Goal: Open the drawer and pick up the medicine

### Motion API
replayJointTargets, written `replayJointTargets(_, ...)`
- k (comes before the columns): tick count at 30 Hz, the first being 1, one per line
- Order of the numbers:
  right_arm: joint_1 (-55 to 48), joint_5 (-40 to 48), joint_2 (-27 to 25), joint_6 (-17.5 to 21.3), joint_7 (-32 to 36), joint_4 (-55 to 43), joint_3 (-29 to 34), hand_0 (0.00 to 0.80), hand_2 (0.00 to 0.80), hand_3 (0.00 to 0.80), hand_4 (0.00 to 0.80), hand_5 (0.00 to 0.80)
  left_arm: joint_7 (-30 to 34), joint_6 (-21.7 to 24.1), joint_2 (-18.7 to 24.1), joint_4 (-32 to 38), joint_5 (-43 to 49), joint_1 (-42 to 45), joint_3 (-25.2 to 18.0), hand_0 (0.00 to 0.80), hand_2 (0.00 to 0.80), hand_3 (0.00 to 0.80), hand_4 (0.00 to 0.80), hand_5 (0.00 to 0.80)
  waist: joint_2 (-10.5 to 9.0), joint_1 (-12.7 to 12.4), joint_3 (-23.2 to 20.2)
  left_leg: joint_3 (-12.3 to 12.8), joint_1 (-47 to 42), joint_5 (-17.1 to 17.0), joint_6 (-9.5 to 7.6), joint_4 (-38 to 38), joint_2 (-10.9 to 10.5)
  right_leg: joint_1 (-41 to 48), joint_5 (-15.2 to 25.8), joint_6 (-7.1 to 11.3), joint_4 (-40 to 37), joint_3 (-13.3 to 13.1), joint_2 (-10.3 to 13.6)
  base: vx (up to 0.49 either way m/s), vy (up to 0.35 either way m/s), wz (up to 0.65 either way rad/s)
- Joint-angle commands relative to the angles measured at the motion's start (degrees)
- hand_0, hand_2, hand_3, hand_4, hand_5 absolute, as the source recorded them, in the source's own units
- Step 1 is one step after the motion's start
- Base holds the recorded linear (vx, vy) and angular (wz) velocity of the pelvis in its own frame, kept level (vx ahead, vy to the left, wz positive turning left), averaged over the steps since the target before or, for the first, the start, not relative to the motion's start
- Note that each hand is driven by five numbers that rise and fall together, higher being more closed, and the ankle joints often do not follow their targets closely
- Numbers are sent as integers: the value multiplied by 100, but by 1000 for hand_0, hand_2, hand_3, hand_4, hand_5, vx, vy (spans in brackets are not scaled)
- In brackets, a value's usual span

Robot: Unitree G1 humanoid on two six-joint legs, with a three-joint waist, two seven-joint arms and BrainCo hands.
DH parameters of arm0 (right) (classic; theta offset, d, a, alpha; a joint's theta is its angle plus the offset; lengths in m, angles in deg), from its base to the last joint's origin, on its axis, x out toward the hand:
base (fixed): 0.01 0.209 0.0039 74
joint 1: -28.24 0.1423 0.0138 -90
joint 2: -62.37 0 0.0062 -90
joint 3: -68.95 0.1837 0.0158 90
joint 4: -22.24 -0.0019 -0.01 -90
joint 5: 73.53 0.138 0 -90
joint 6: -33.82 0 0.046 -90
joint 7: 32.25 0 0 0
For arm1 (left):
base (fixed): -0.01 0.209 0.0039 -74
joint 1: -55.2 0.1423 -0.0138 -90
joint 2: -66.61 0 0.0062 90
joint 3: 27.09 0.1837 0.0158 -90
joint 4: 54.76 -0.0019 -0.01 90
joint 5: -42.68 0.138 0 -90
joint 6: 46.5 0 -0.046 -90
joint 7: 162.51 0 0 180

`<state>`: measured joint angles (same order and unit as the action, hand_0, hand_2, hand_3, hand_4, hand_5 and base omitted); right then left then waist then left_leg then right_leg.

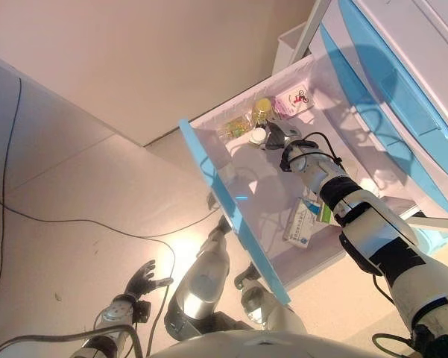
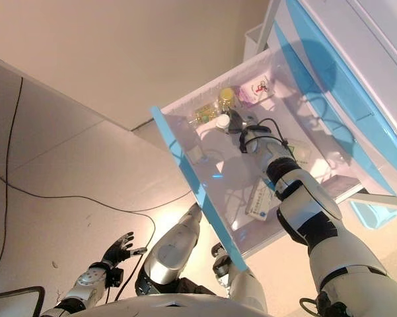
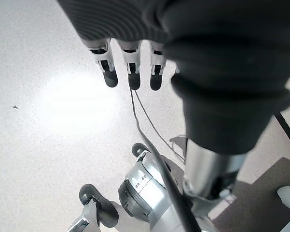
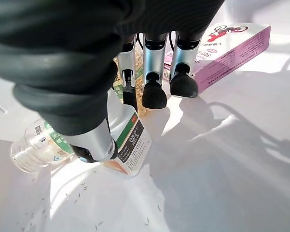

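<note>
The drawer (image 1: 231, 209) with a blue front stands pulled out. My right hand (image 1: 277, 138) reaches into its far end. In the right wrist view its thumb (image 4: 94, 140) and a finger (image 4: 129, 92) pinch a white medicine bottle (image 4: 132, 140) with a green and red label, which stands on the drawer floor. Its white cap (image 1: 257, 136) shows beside the hand. My left hand (image 1: 142, 280) hangs open low over the floor, holding nothing.
Around the bottle lie a pink box (image 4: 231, 48), a yellow bottle (image 1: 262, 110) and a clear bottle on its side (image 4: 34, 145). A blue and white box (image 1: 302, 222) lies nearer the drawer front. Closed blue-fronted drawers (image 1: 402, 104) rise above.
</note>
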<state>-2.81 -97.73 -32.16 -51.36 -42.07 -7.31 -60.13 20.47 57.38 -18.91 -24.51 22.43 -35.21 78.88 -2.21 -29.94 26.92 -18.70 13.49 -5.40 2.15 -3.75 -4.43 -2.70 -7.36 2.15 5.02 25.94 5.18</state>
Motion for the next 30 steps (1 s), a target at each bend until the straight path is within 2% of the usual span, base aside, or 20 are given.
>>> replayJointTargets(1, 196, 97, 68, 71, -140, -312, -142, 800, 800, 800, 800, 800, -41, 23, 233, 79, 18, 184, 53, 0, 0, 0, 0, 0, -53, 7, 154, 194, 45, 673, -465, -272, -469, -493, 812, 535, 300, -301, 496, -10, -35, 1)
replayJointTargets(5, 57, 98, 1, 241, -148, -524, -96, 800, 800, 800, 800, 800, -64, 17, 262, 20, 223, 228, -46, 0, 0, 0, 0, 0, -136, 75, 85, 232, -49, 711, -476, -262, -443, -460, 854, 559, 290, -372, 492, -3, -56, -2)
replayJointTargets(8, -190, 78, -123, 366, 124, -1060, -178, 800, 800, 800, 800, 800, -160, -24, 292, -39, 447, 282, -169, 0, 0, 0, 0, 0, -292, 210, -63, 288, -195, 770, -490, -233, -413, -396, 902, 596, 223, -540, 445, 1, -81, -10)
replayJointTargets(11, -588, 157, -444, 180, 920, -2151, -348, 800, 800, 800, 800, 800, -230, -144, 330, -21, 678, 356, -387, 0, 0, 0, 0, 0, -484, 427, -275, 409, -359, 833, -490, -185, -342, -327, 952, 633, 118, -738, 387, -6, -86, -25)
replayJointTargets(14, -1077, 363, -959, 3, 1892, -3414, -453, 800, 800, 800, 800, 800, -273, -359, 420, -29, 834, 339, -584, 0, 0, 0, 0, 0, -675, 763, -549, 600, -543, 864, -483, -92, -234, -268, 987, 670, 25, -900, 339, -3, -86, -45)
replayJointTargets(18, -1500, 1228, -1827, -344, 3283, -4759, -372, 800, 800, 800, 800, 800, -307, -634, 544, -246, 1009, 192, -664, 0, 0, 0, 0, 0, -799, 1201, -973, 914, -867, 873, -447, 86, -91, -104, 1003, 631, -133, -1134, 230, 6, -82, -49)
replayJointTargets(22, -1470, 2445, -2523, -565, 4364, -5637, -53, 800, 800, 800, 800, 800, -266, -799, 578, -527, 1059, 49, -691, 0, 0, 0, 0, 0, -805, 1564, -1410, 1168, -1141, 878, -394, 213, -24, 64, 983, 532, -288, -1314, 132, 2, -43, -55)
replayJointTargets(25, -1402, 3078, -2790, -656, 4483, -5952, 288, 800, 800, 800, 800, 800, -259, -891, 478, -644, 1102, 11, -681, 0, 0, 0, 0, 0, -751, 1769, -1747, 1368, -1326, 848, -346, 354, 28, 211, 943, 459, -397, -1401, 65, 49, -4, -45)
replayJointTargets(30, -1277, 3446, -3183, -701, 4104, -6169, 1176, 800, 800, 800, 800, 800, -223, -905, 197, -686, 1235, 52, -620, 0, 0, 0, 0, 0, -622, 2024, -2132, 1585, -1590, 826, -292, 530, 78, 416, 873, 370, -497, -1483, -4, 51, -8, -19)
